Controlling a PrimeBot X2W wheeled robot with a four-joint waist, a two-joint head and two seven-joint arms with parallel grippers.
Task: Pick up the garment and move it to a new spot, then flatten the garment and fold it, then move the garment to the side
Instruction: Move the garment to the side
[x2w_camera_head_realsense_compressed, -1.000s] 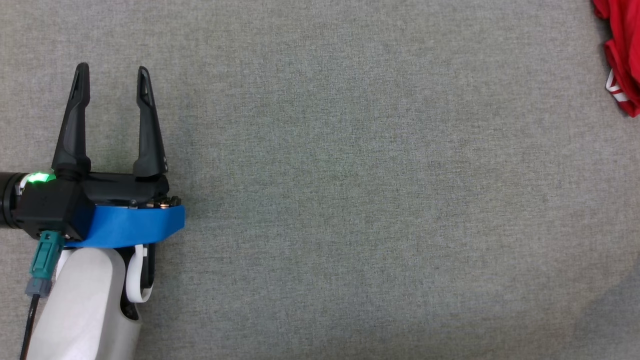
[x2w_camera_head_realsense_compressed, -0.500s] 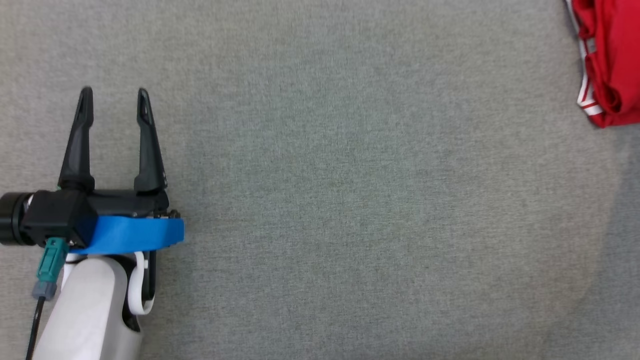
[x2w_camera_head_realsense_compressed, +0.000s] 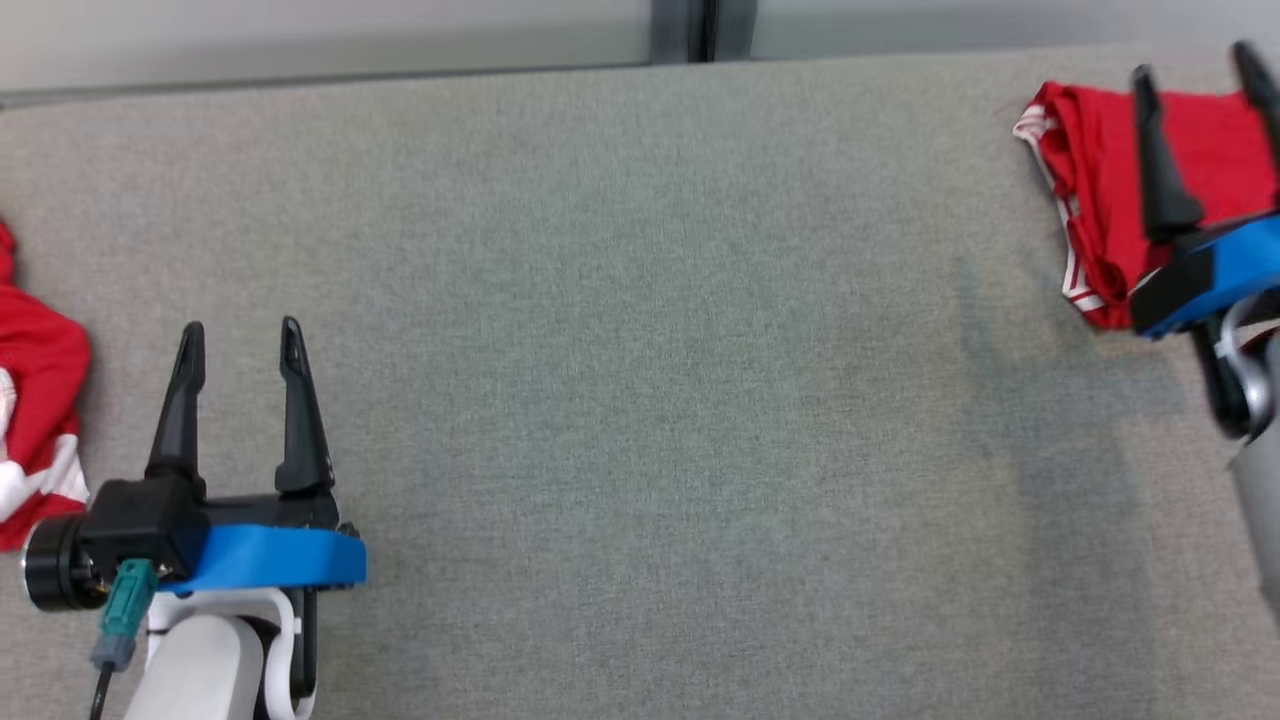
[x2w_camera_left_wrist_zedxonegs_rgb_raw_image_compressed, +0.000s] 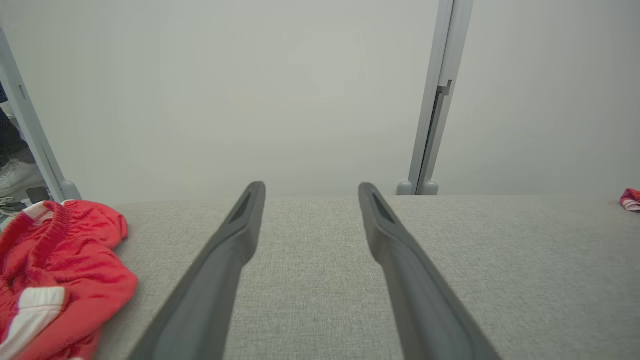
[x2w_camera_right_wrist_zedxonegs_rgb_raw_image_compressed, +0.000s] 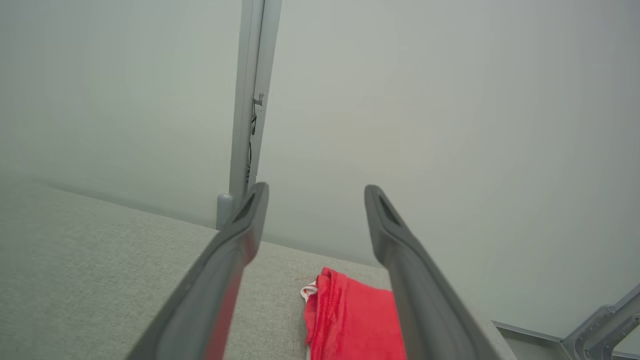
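Two grippers gaped empty: left gripper (x2w_camera_head_realsense_compressed: 242, 325) over desk (x2w_camera_head_realsense_compressed: 640, 350), right gripper (x2w_camera_head_realsense_compressed: 1193, 60) partly hiding the garment (x2w_camera_head_realsense_compressed: 1095, 170). Left wrist view added a shoe (x2w_camera_left_wrist_zedxonegs_rgb_raw_image_compressed: 17, 176) beyond red cloth (x2w_camera_left_wrist_zedxonegs_rgb_raw_image_compressed: 60, 270).

Wide bare run of grey table (x2w_camera_head_realsense_compressed: 650, 350)
Red garment (x2w_camera_head_realsense_compressed: 1095, 170) bounds it right, red cloth (x2w_camera_head_realsense_compressed: 40, 400) left, wall (x2w_camera_head_realsense_compressed: 300, 30) behind

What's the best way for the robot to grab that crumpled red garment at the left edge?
Probably the bulging fold on the right side of the crumpled red garment, approached from above and from the right, where the open left gripper sits. That fold stands raised off the grey surface, so the fingers can close around it.
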